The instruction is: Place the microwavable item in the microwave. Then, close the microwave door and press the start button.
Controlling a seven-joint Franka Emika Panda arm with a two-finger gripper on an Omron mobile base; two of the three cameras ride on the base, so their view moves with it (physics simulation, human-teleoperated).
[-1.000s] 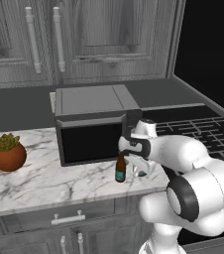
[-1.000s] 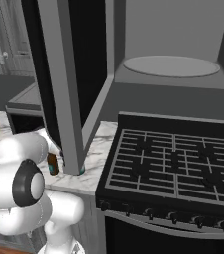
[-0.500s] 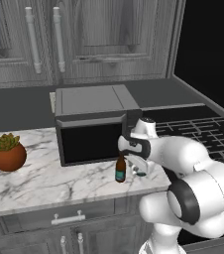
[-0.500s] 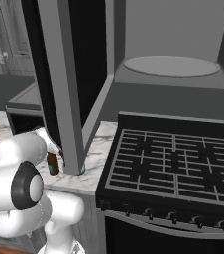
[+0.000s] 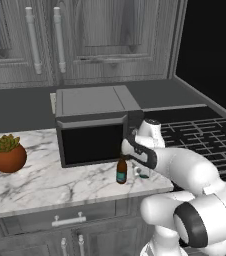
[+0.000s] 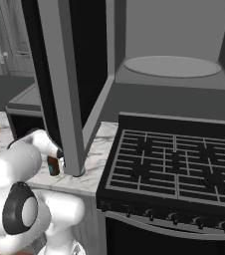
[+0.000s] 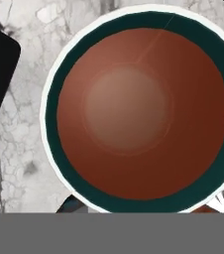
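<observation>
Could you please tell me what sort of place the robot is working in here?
It looks like a rendered home kitchen: a black gas stove with grates beside a white marble counter, grey wooden cabinets with bar handles above, and a small dark box oven on the counter.

Mug [image 7: 141, 106] upright on marble counter [image 5: 50, 182], teal rim, brown inside, seen from straight above. Microwave [image 6: 171, 64] cavity grey with round turntable; microwave door [image 6: 64, 84] swung open.

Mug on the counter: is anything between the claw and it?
Nothing visible. The hand view looks straight down into the mug's open brown inside, with nothing across it. The brown bottle stands beside the mug on the counter, not over it.
</observation>
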